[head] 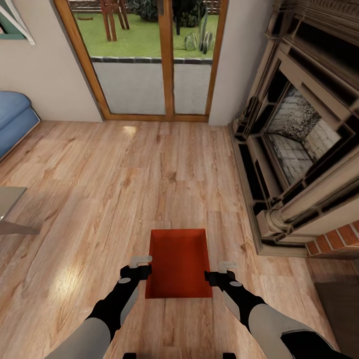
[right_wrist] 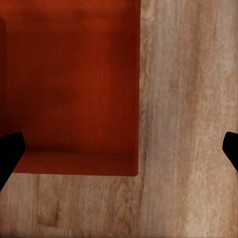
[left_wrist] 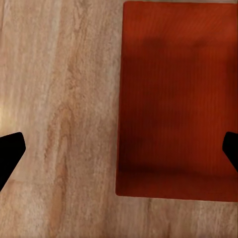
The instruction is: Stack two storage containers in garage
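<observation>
I saw light wood-plank floor [head: 124, 189], sunlit patch near its far edge. Wood-framed glass doors [head: 149, 60] straight ahead, lawn outside. Carved-stone fireplace with brick base [head: 299, 149] at right. Blue sofa [head: 15, 119] at left, against pale beige wall [head: 45, 75].

Orange-red bin [head: 178, 263], upright on wood floor [head: 99, 189]

Storage container [head: 178, 262]: orange-red, plastic-looking walls, matt; inside finely ribbed [left_wrist: 178, 99].

Floor [head: 99, 174]: light wood planks with visible grain and knots, satin finish, faint light patches.

Fireplace [head: 299, 149]: carved stone-look surround, matt; red brick at its lower edge [head: 335, 240].

Glass doors [head: 154, 60]: clear panes in smooth warm-toned wood frames.

Sofa [head: 15, 119]: blue cloth-like cover, matt.

Grippers: left gripper [head: 140, 267] and right gripper [head: 219, 271] have matt black bodies with pale grey parts.
</observation>
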Robot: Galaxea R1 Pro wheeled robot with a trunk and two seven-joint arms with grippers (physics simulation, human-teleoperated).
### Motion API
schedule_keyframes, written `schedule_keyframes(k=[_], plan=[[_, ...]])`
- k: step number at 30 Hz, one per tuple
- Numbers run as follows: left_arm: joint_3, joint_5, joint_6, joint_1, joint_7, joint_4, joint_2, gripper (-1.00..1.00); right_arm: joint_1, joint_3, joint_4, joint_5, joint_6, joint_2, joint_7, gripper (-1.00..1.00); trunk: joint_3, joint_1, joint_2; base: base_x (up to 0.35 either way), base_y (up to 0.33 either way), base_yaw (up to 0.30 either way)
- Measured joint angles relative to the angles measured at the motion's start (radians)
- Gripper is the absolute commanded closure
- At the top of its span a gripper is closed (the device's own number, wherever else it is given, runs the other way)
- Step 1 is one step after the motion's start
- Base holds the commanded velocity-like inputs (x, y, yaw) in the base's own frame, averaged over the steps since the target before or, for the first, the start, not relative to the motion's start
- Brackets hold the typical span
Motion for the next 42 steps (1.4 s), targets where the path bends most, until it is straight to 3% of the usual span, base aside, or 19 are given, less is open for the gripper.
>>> schedule_keyframes(k=[34,38,42], plan=[[0.003,0.007,-0.003,0.000,0.003,0.068,-0.011,-1.00,0.000,0.000,0.002,-0.004,0.004,0.000,-0.009,-1.00,0.000,0.000,0.000,0.001,0.000,0.000],[0.003,0.005,0.000,0.000,0.037,0.067,-0.014,-1.00,0.000,0.000,0.002,-0.004,0.004,0.000,-0.009,-1.00,0.000,0.000,0.000,0.000,0.000,0.000],[0.003,0.004,0.000,0.000,0.056,0.066,-0.015,-1.00,0.000,0.000,0.002,-0.004,0.004,0.000,-0.008,-1.00,-0.012,0.015,-0.028,0.000,0.000,0.000]])
